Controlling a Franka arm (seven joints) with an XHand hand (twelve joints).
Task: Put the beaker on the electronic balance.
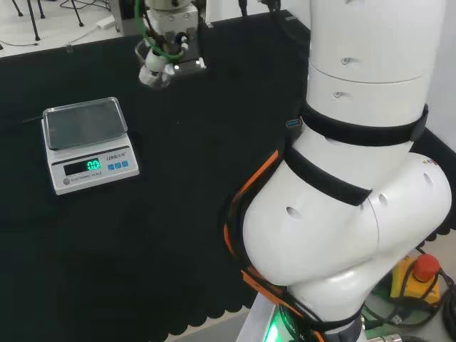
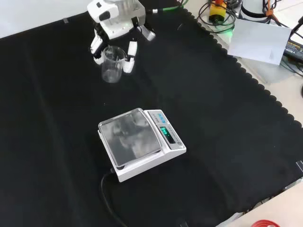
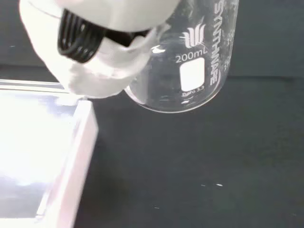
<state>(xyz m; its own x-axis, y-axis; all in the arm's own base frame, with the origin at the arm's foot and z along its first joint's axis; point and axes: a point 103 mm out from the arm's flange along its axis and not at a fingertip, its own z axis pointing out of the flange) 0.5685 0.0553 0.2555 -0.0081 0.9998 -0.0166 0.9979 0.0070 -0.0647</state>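
Balance (image 2: 139, 142) sits low on the surface (image 2: 227, 123) in front view; beaker (image 2: 112, 64), upright, axis vertical, clamped between the fingers (image 2: 130, 51) of the hand (image 2: 116, 21), hangs at 11 o'clock from the pan, well apart.

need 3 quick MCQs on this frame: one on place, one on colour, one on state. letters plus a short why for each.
1. In the front view, where is the clear glass beaker relative to the white electronic balance?
A. On its pan
B. Farther up the view, off the balance
C. Below it, near the cable

2. What colour are the lit digits on the balance's display?
A. Red
B. Green
C. Blue

3. What is the black and white robot hand doing?
A. Fingers curled round the beaker
B. Open, far from the beaker
C. Pressing the pan

Answers:
1 B: the steel pan is bare and the beaker is above it in the view.
2 B: digits glow green.
3 A: fingers flank and wrap the beaker's wall.
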